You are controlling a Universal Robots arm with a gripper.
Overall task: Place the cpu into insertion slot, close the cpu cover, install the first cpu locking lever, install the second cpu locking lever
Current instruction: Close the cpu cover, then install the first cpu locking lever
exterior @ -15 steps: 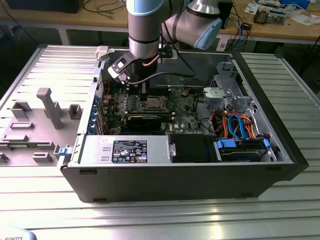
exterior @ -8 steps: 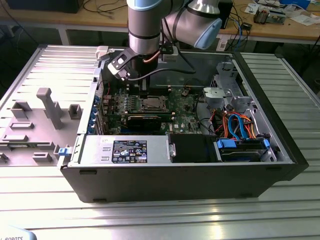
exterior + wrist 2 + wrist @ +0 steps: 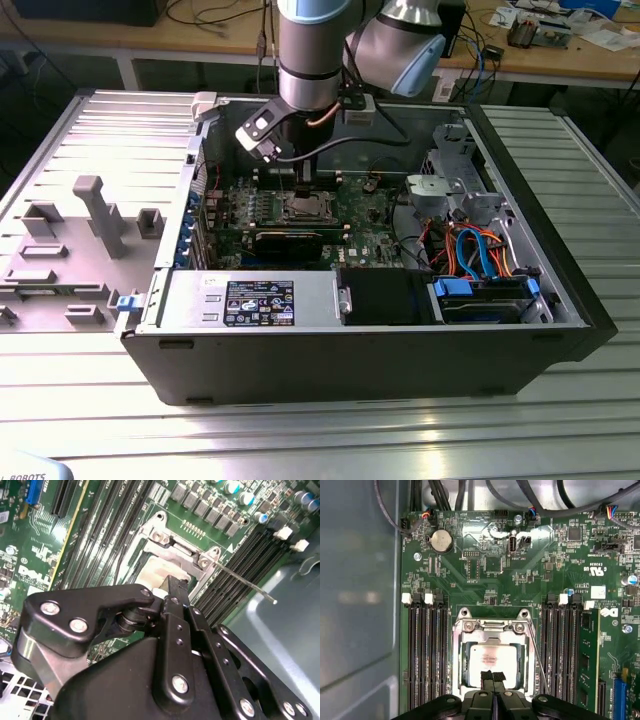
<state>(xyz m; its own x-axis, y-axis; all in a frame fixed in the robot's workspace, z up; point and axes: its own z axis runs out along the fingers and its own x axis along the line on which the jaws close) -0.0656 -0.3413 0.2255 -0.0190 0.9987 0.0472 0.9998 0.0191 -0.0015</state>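
In the first wrist view the cpu (image 3: pixel 492 656) lies flat in the insertion slot (image 3: pixel 465 625), its silver-grey top facing up. The cpu cover (image 3: pixel 526 652) lies down around it as a silvery frame. One thin locking lever (image 3: pixel 539 655) slants up free along the slot's side, also seen as a bare rod (image 3: pixel 245 581) in the second wrist view. My gripper (image 3: pixel 493 676) is shut, its fingertips together right over the cpu's edge. In the exterior view the gripper (image 3: pixel 303 186) hangs just above the slot (image 3: pixel 305 208) inside the open computer case.
Long black memory slots (image 3: pixel 425 655) flank the socket on both sides. A coin battery (image 3: pixel 440 540) and cable bundles (image 3: pixel 445 495) sit at the board's far end. The drive cage (image 3: pixel 450 185) and case walls (image 3: pixel 350 365) hem in the board.
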